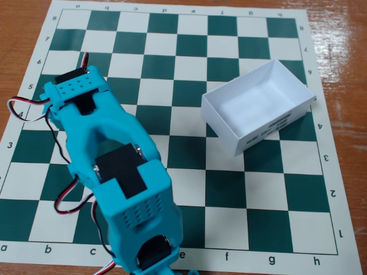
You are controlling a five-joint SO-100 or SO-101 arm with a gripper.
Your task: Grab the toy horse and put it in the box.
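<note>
White and shallow, the rectangular cardboard box (pixel 258 109) with small black print on its long side sits empty and slightly askew on the right part of the green-and-white vinyl chessboard mat (pixel 189 69); the toy horse shows nowhere in the fixed view, so it is either hidden under the arm or outside the picture. Across the mat's left and lower part stretches the turquoise plastic robot arm (pixel 114 172), its gripper hidden, so whether the partly open jaws are holding anything cannot be told. By my judgement the step is unclear, perhaps still the grasp, and next the horse must be carried to the box.
</note>
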